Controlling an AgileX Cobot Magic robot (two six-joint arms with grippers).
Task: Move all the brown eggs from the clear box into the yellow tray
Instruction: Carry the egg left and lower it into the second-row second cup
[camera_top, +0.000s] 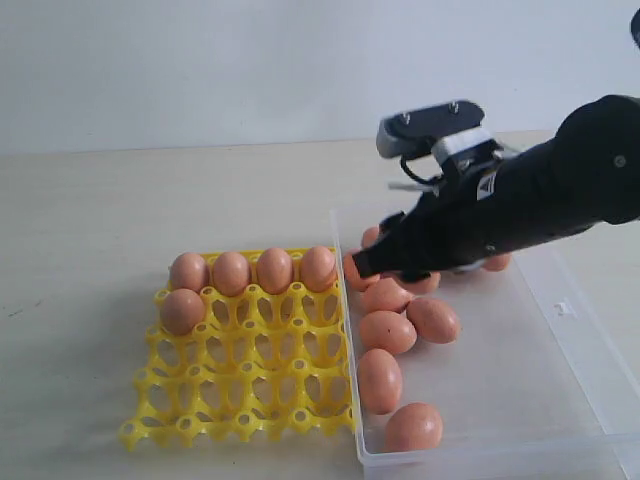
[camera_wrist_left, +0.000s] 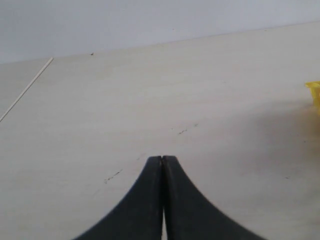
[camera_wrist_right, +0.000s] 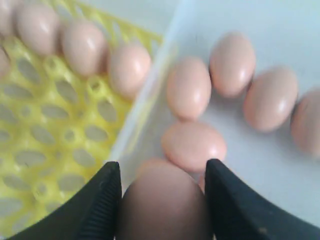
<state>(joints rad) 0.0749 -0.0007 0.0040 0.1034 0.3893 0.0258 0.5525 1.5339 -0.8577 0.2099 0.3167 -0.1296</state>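
Right wrist view shows the right claw (camera_wrist_right: 162, 172) clamped on one brown egg (camera_wrist_right: 162, 212). Its two black fingers (camera_wrist_right: 97, 205) press the egg's opposite flanks across the wide middle, with no gap visible on either side. Whether that egg has left the floor of the clear box (camera_top: 560, 400) cannot be told. Close around it, in the part of the box nearest the yellow tray (camera_top: 240, 400), lie the loose eggs (camera_top: 388, 331), several of them touching one another. The part of the box farthest from the tray holds none. The box sits just beside the tray, its wall running along the tray's edge. Five seated eggs (camera_top: 274, 270) occupy tray cups: four fill the row along the tray's far edge in the exterior view, and one sits in the next row at the end farthest from the box. The other cups stand open. An egg like this is probably light and rigid but thin-shelled, so it should bear only a gentle squeeze. Its smooth, rounded surface would likely roll or squirt out of a pinch placed toward either tip. The middle hold looks the sound choice, with the pads level on the widest girth. The left claw (camera_wrist_left: 162, 167) hangs with its fingers pressed together over the tabletop (camera_wrist_left: 150, 100), apart from the tray, only a corner of which shows in its view.
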